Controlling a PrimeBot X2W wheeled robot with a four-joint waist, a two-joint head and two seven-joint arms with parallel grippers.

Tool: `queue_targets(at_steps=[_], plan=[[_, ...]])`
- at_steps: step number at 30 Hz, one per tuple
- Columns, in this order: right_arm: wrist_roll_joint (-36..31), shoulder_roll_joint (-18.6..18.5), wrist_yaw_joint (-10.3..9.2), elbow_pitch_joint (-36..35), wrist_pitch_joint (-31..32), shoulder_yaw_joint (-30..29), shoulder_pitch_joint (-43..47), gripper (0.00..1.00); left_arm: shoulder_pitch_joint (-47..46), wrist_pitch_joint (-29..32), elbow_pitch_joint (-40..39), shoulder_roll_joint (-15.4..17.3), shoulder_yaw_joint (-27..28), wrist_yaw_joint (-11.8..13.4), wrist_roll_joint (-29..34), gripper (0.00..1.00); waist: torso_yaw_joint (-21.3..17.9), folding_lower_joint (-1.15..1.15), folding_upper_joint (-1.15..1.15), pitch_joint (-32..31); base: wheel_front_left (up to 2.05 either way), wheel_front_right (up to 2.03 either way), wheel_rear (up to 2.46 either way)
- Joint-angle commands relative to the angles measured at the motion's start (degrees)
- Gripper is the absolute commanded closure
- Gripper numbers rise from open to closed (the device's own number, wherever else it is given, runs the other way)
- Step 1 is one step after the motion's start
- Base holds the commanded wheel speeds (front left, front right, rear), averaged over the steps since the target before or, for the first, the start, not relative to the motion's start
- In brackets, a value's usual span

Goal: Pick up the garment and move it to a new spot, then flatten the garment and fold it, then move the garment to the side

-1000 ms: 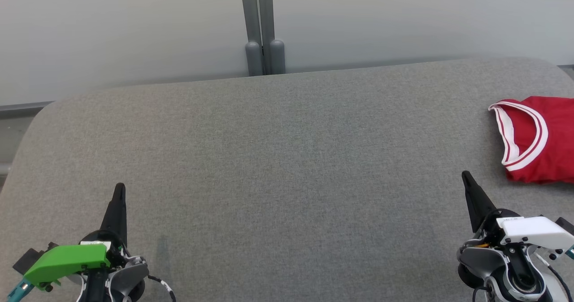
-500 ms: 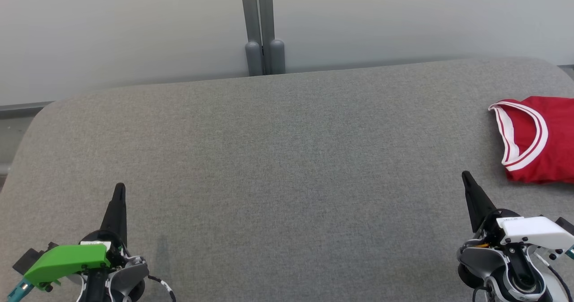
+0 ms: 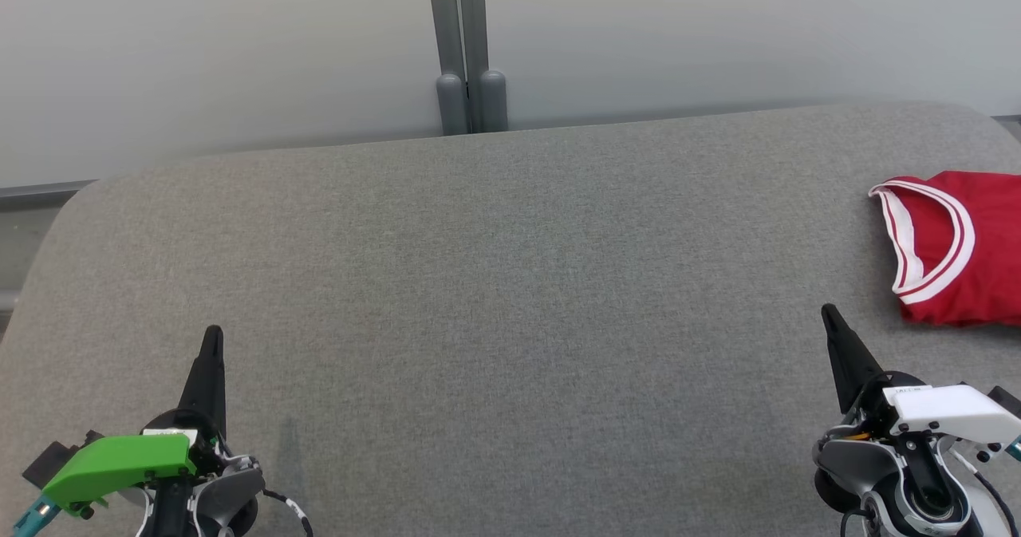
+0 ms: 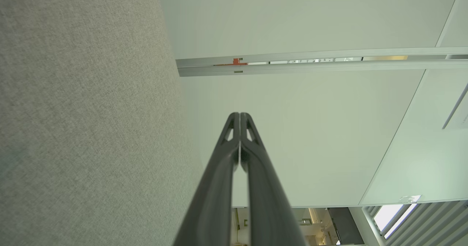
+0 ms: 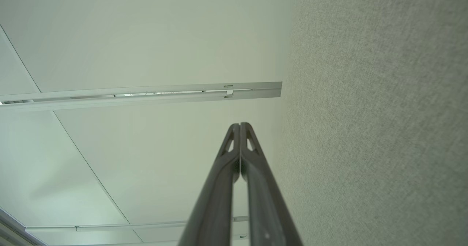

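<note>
Left gripper (image 3: pixel 212 337), two long dark fingers under a green housing, is sitting at the near left over the grey fabric-covered table (image 3: pixel 510 282). Its fingers are pressing together tip to tip and gripping nothing.

Right gripper (image 3: pixel 828 311), white housing, is sitting at the near right, likewise fully closed and carrying nothing. Neither tip is touching the table.

Red jersey garment (image 3: pixel 969 274) with a white-striped trim band (image 3: pixel 961 238) is lying on the table at the right, just beyond the right gripper and partly running out of the head view.

Judgement: it is looking light, soft and limp, so it is likely to sag and drape when lifted. The doubled trim band, or the edge nearest the right gripper, is looking like the firmest place to pinch. The jaws need opening first.
</note>
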Motion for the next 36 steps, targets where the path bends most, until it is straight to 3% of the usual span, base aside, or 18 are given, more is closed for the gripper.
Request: queue_targets(at_steps=[1,36], plan=[[0.4,-0.1,0.04,0.1,0.2,-0.1,-0.3,1.0,-0.7,0.2,-0.1,0.4,0.1,-0.3,0.0,1.0,0.0,0.0,0.0,0.0,0.0,0.0,0.0],[0.4,-0.1,0.04,0.1,0.2,-0.1,-0.3,1.0,-0.7,0.2,-0.1,0.4,0.1,-0.3,0.0,1.0,0.0,0.0,0.0,0.0,0.0,0.0,0.0]])
